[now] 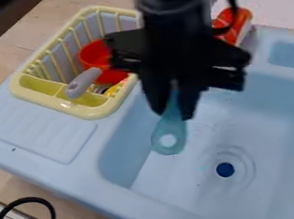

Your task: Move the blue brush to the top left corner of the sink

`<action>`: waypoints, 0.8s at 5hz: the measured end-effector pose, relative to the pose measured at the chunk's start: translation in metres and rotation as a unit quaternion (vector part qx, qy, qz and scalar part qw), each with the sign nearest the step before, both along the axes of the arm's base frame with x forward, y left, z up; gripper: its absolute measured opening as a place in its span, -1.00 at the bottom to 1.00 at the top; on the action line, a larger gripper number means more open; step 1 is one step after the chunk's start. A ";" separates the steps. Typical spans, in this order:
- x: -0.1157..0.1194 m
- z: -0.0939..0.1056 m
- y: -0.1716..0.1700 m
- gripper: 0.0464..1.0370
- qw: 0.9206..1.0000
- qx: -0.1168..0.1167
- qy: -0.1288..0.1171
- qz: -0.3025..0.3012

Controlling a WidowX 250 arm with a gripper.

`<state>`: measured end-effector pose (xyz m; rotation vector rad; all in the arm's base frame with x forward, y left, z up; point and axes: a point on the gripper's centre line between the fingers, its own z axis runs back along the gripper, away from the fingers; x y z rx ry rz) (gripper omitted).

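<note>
The gripper [173,113] is clamped on the blue brush [169,135] (its holed end pointing down), above the basin of the sink [85,182], near the edge beside the yellow dish rack [86,111].

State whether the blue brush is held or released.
Held: the brush is between the gripper's fingers, its holed end sticking out below.

Soft, fairly bright light falls on the sink [78,183], faintly shading its inner walls [122,147].

Blue brush [172,127], held holed end down, apparently above the sink [84,178].
</note>
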<state>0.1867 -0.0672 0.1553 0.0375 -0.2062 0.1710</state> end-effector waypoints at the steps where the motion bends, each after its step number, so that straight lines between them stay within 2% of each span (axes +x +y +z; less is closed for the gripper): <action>1: -0.009 0.003 0.017 -0.60 0.994 0.010 0.002 0.112; 2: -0.011 0.004 0.039 -0.60 0.973 0.025 -0.002 0.229; 3: -0.016 0.005 0.057 -0.60 0.951 0.025 -0.020 0.307; 4: -0.031 -0.005 0.067 -0.60 0.914 0.016 -0.045 0.404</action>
